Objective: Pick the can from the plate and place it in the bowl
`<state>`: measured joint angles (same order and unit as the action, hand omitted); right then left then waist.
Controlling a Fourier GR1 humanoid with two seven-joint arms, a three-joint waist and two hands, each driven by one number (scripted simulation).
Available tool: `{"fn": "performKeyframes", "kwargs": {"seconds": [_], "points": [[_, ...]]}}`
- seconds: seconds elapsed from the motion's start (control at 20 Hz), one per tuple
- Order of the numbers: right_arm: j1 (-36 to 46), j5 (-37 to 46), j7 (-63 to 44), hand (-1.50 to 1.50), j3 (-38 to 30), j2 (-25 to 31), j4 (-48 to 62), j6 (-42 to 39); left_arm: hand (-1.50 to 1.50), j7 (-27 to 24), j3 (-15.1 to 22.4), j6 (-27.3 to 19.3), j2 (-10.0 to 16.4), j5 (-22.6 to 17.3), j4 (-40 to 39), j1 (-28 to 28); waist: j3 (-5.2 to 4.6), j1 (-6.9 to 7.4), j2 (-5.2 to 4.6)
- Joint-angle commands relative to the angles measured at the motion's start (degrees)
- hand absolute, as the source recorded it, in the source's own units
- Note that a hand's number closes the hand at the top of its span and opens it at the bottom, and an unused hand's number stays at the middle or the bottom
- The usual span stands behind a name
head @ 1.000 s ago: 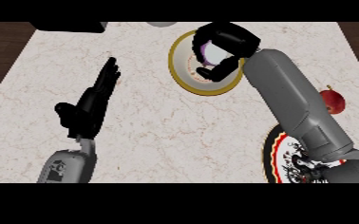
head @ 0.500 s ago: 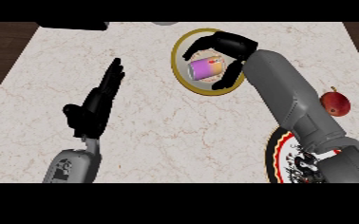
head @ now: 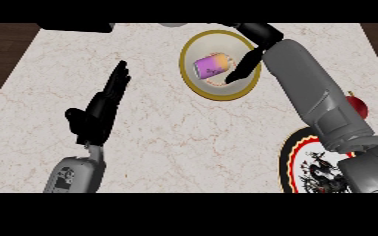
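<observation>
We see the purple-and-orange metal can [head: 210, 67] lying on its side inside the cream bowl with the gold rim [head: 210, 42], near the bowl's middle, with its top end facing lower left. The can is not upright.

The right hand [head: 252, 55] is released. It hangs over the right half of the bowl with its black fingers [head: 236, 74] straight and angled down-left. The fingertips end just beside the can's right end, and we can't tell whether they touch it. Nothing is curled round the can. The grey right forearm [head: 310, 90] runs from the lower right corner up to just short of the bowl, and only the black hand crosses the bowl's upper-right rim.

The left hand [head: 100, 112] rests at the left over the white marble counter [head: 184, 140]. It is open, with fingers straight and pointing up and slightly right. It holds nothing and sits well apart from the bowl.

The round plate with the red, white and black pattern [head: 294, 155] sits at the lower right, partly hidden under the right forearm. We see nothing lying on its visible part.

A small red round object [head: 360, 106] sits at the right edge, just beside the forearm and half hidden, so we can't identify it. A dark flat object [head: 74, 27] sits at the counter's top left edge, cut off by the view.
</observation>
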<state>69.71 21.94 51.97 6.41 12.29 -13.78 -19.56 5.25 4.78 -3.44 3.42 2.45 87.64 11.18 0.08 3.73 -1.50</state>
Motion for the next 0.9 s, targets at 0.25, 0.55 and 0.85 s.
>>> {"fn": "performKeyframes", "kwargs": {"seconds": [0.25, 0.55, 0.85], "points": [[2.3, -5.7, 0.9, -1.50, -4.4, 6.0, 5.0, -19.2, 0.00, -1.4, -0.2, 0.6, 0.0, -0.5, 0.4, -1.0, 0.00, 0.30, -0.41], [1.4, -7.7, -1.5, -1.50, -5.2, 8.7, 5.1, -25.2, 0.00, -0.3, 1.1, -0.5, -0.7, 1.3, 0.5, -0.3, 0.13, 1.06, -0.87], [0.3, -8.1, -1.6, -1.50, -3.7, 11.4, 2.1, -31.4, 0.00, 0.4, 0.6, 0.1, -0.3, 0.5, 0.5, 0.4, 0.22, 1.06, -0.94]]}}
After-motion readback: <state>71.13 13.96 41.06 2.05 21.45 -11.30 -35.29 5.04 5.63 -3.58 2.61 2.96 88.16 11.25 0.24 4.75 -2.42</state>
